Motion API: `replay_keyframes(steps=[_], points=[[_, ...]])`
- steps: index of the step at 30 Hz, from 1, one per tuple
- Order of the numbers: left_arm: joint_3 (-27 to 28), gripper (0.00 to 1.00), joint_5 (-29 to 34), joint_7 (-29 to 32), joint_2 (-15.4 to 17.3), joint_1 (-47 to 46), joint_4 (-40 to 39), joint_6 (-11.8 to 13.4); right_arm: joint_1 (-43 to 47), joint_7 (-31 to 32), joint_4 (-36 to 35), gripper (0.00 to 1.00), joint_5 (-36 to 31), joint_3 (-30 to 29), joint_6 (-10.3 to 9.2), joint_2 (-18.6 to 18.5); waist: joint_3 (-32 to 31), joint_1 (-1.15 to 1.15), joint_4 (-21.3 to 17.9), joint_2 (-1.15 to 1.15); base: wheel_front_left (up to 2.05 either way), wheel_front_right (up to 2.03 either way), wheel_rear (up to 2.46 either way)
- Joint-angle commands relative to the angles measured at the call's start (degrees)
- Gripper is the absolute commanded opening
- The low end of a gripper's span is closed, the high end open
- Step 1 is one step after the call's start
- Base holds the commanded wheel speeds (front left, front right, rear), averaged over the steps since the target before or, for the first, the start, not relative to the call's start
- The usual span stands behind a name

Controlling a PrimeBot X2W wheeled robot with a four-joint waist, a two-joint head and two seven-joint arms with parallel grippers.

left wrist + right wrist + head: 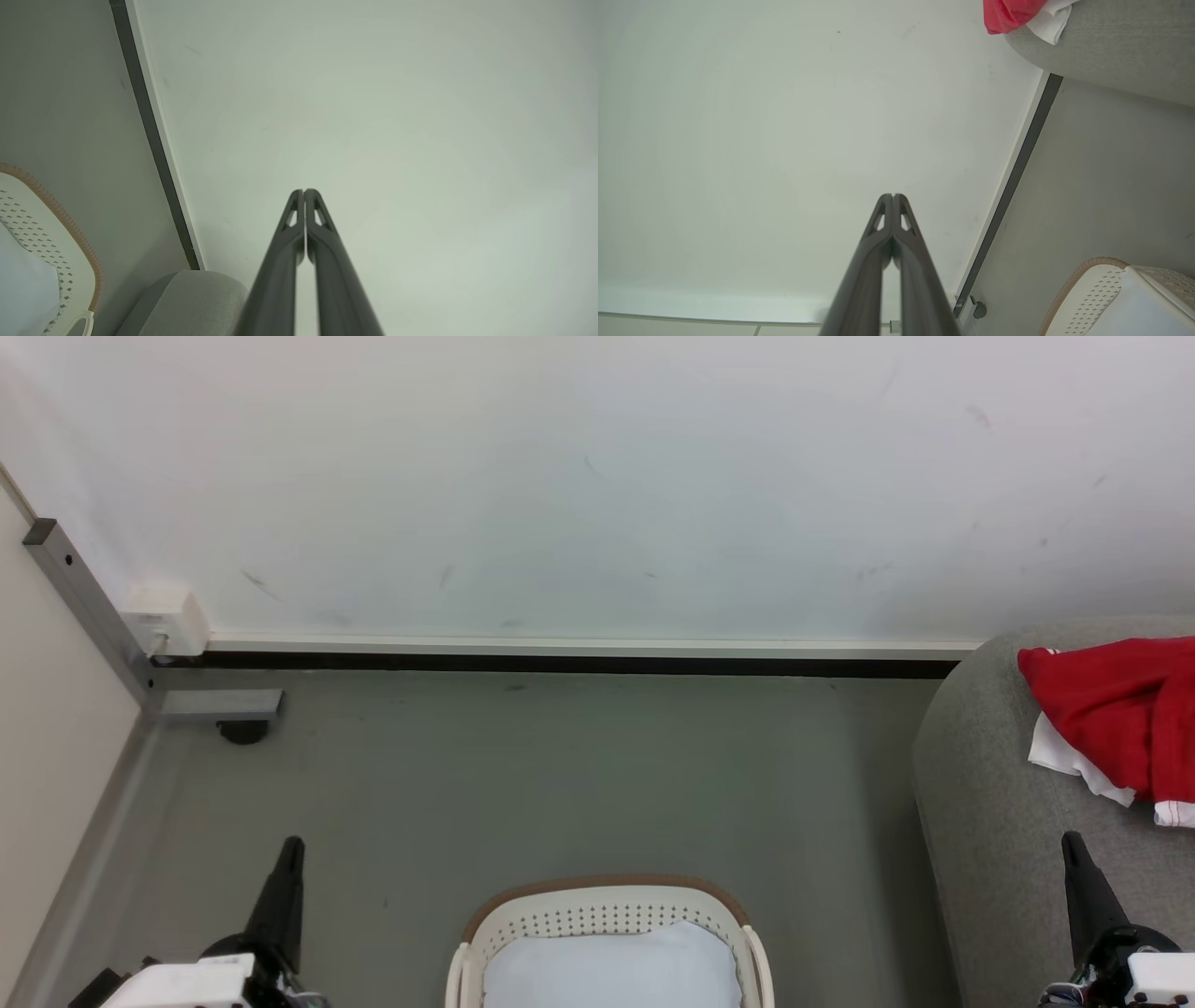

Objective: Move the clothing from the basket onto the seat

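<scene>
Fingers of the left gripper [304, 191] and right gripper [893, 196] touch, closed; red clothing [1116, 709] lies on the seat [990, 793].

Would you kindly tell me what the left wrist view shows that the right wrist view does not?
Left wrist view, not the right: the left claw, shut, pointing at the wall. Right wrist view, not the left: the right claw, also shut, the red clothing lying on the seat, and a small dark fitting at the foot of the wall. Both share the grey seat, the basket with pale fabric inside it, the floor and the dark skirting strip.
</scene>
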Motion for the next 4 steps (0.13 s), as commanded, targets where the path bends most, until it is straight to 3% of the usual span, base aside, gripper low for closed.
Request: replay_keyframes(steps=[1, 4], points=[[0.1, 0.0, -0.8, 0.3, 0.1, -0.5, -0.2, -0.2, -0.7, 0.0, 0.1, 0.0, -0.2, -0.1, -0.12, 0.0, 0.0, 0.0, 0.0, 0.0, 0.0, 0.0, 0.0], [0.1, 0.0, -0.8, 0.3, 0.1, -0.5, -0.2, -0.2, -0.8, 0.0, 0.1, 0.0, -0.3, -0.2, -0.12, 0.0, 0.0, 0.0, 0.0, 0.0, 0.0, 0.0, 0.0]])
